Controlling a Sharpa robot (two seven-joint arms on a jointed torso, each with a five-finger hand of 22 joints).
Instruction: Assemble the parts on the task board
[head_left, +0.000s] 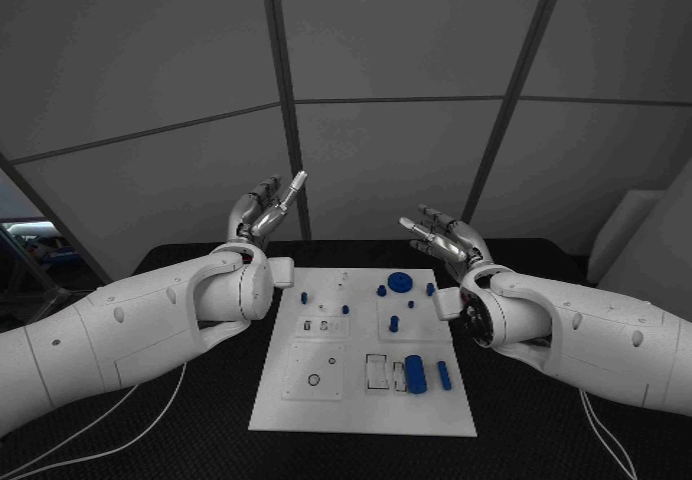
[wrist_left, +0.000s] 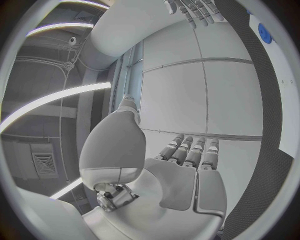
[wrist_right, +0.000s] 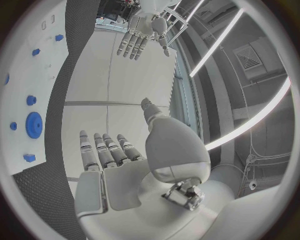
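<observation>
Dim head view; wrist views w/ bright strip-lights, maybe glare.

Grey panelled walls (head_left: 389, 150) with dark seams rise behind the black table (head_left: 216, 420).

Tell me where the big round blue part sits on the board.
In the head view the big round blue part sits near the far edge of the white task board, toward the right hand, with smaller blue pieces just beside it.

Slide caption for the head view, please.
Both robot hands, left and right, raised open above the task board with blue parts.
</observation>
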